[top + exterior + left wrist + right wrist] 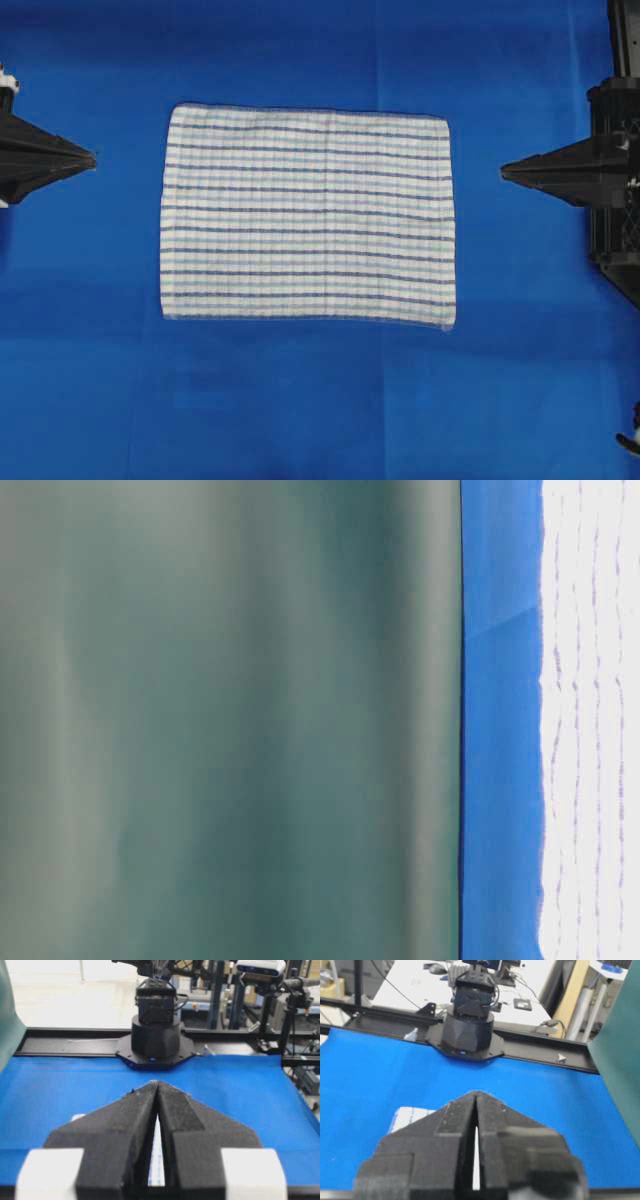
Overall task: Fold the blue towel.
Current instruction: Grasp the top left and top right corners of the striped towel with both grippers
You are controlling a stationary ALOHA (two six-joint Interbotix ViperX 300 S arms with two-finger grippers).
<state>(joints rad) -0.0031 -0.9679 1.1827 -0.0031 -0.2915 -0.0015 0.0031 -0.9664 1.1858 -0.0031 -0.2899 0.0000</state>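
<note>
Overhead: blue towel (308, 216) lies flat and unfolded at centre of the bench (300, 410), long edges running 9 to 3 o'clock, stripes the same way. Left claw (88, 157) sits at 9 o'clock, tip pointing at the towel's left edge, well apart from it. Right claw (508, 172) sits at 3 o'clock, tip near the towel's right edge, not touching. Both clenched, holding nothing.

Table-level: mostly a blurred green curtain (230, 720). At 3 o'clock a strip of blue bench cover (500, 780), then the towel's edge (590, 730), overexposed, stripes faint.

Left wrist: left claw (157, 1085) pressed shut, tips meeting, empty. Sliver of towel (157, 1155) visible through the slot at 6 o'clock. Right arm's base (155, 1035) at 12 o'clock.

Right wrist: right claw (476, 1095) pressed shut, empty. Towel corner (410, 1116) shows at 9 o'clock beside the jaw. Left arm's base (469, 1030) at 12 o'clock, green curtain (620, 1070) at 3 o'clock.
</note>
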